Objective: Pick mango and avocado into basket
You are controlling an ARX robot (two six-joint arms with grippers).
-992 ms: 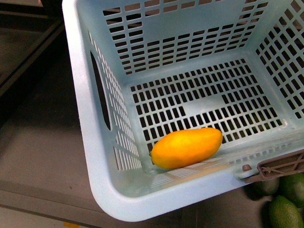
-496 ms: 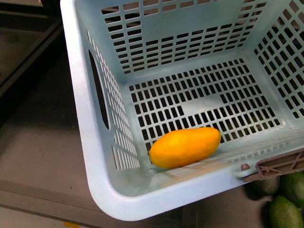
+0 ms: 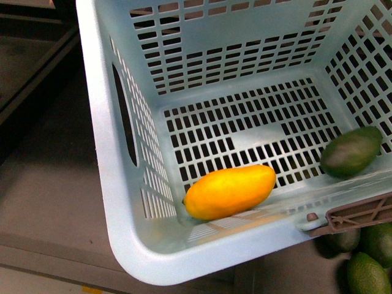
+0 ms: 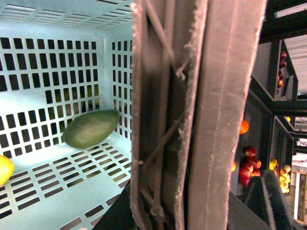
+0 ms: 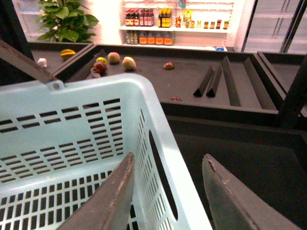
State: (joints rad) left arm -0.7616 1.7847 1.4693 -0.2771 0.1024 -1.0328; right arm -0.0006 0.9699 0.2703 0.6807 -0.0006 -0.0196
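Note:
The light teal basket [image 3: 116,184] fills the front view. The yellow-orange mango [image 3: 229,192] lies on its slotted floor against the near wall. A dark green avocado [image 3: 351,151], blurred, is inside the basket by the right wall. It also shows in the left wrist view [image 4: 91,128] over the floor, with the mango's edge [image 4: 4,168] beside it. My left gripper [image 4: 182,208] is shut and empty above the basket's edge. My right gripper [image 5: 168,191] is open and empty, its fingers either side of the basket's rim [image 5: 160,139].
More green avocados [image 3: 367,269] lie outside the basket, under the handle end [image 3: 358,214]. Dark display trays [image 5: 225,81] hold scattered fruit. Red and orange fruit [image 4: 247,165] sits on shelves beyond the handle. A dark shelf [image 3: 37,92] lies left of the basket.
The avocado has appeared inside the basket at the right, blurred by motion. The mango has slid a little to the left along the near wall.

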